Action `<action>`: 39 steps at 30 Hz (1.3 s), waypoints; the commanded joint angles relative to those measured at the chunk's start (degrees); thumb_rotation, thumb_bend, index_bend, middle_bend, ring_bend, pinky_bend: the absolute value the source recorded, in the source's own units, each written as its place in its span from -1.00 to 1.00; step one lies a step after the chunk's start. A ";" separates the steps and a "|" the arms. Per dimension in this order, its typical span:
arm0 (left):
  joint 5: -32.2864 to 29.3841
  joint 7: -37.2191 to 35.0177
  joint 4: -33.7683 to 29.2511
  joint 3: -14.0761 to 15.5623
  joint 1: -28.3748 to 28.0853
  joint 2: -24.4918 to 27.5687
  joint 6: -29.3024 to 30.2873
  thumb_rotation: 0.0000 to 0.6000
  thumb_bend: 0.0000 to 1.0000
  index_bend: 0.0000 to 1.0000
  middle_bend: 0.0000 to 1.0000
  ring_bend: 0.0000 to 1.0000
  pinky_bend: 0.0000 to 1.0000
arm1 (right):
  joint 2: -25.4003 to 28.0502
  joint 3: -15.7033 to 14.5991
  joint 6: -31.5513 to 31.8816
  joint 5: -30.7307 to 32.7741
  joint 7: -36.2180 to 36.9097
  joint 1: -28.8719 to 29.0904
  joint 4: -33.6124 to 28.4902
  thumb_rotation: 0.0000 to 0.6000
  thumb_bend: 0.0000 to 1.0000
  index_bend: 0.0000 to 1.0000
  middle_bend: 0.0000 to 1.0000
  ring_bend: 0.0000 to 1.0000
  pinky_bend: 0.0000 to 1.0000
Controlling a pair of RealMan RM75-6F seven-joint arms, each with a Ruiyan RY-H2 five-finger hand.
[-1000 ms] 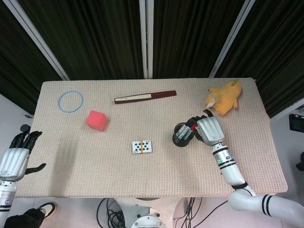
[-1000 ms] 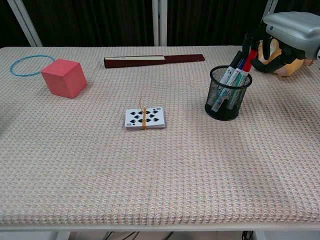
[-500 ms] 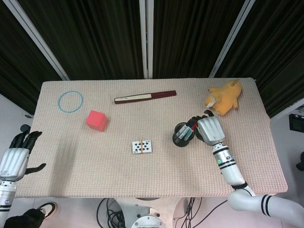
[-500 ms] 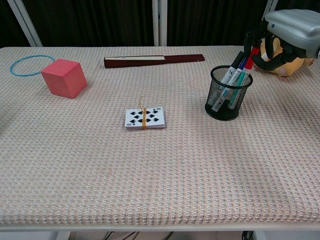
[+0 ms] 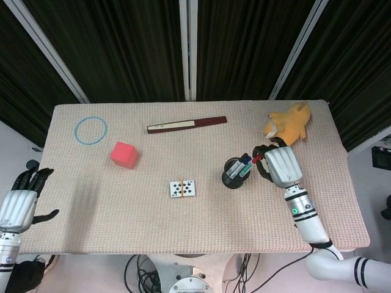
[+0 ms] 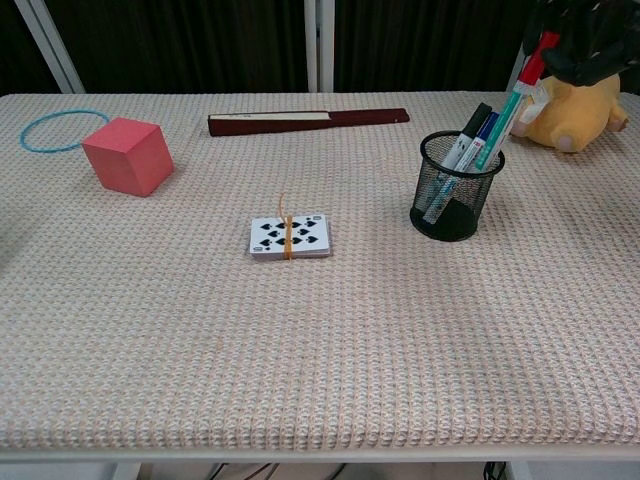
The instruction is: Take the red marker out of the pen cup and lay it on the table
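Observation:
The black mesh pen cup (image 5: 233,175) (image 6: 455,190) stands right of the table's centre with several markers in it. My right hand (image 5: 280,168) (image 6: 588,35) pinches the red marker (image 5: 254,162) (image 6: 532,66) by its red-capped top. The marker is tilted and drawn up and to the right, with its lower end still inside the cup's rim. A black and a blue marker (image 6: 476,128) stay leaning in the cup. My left hand (image 5: 21,200) hangs open beyond the table's left edge, holding nothing.
A yellow plush toy (image 5: 288,124) (image 6: 580,110) lies just behind the right hand. A card deck (image 6: 289,236) sits mid-table, with a red cube (image 6: 127,155), a blue ring (image 6: 55,130) and a long dark-red stick (image 6: 308,120) further back and left.
The right hand has risen and moved right, drawing the red marker partway out of the cup. The cup and the left hand have not moved.

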 commanded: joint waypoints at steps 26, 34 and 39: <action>-0.21 0.42 0.13 0.33 0.17 -0.46 -0.31 1.00 -0.94 -0.77 -0.82 -1.00 -0.80 | 6.20 -10.57 -5.62 -4.91 16.77 -11.18 3.16 1.00 -0.07 0.10 0.13 0.15 -0.54; -0.43 0.22 0.52 0.12 -0.15 -0.62 -0.78 1.00 -0.94 -0.77 -0.82 -1.00 -0.80 | 3.54 -7.91 -5.80 -5.20 22.45 -10.11 7.00 1.00 -0.36 -1.00 -0.98 -0.98 -0.93; -0.66 0.23 0.67 0.01 -0.23 -0.77 -0.90 1.00 -0.94 -0.77 -0.82 -1.00 -0.80 | 0.83 -6.80 -0.75 -10.55 30.82 -10.63 12.38 1.00 -0.41 -1.00 -1.00 -1.00 -0.96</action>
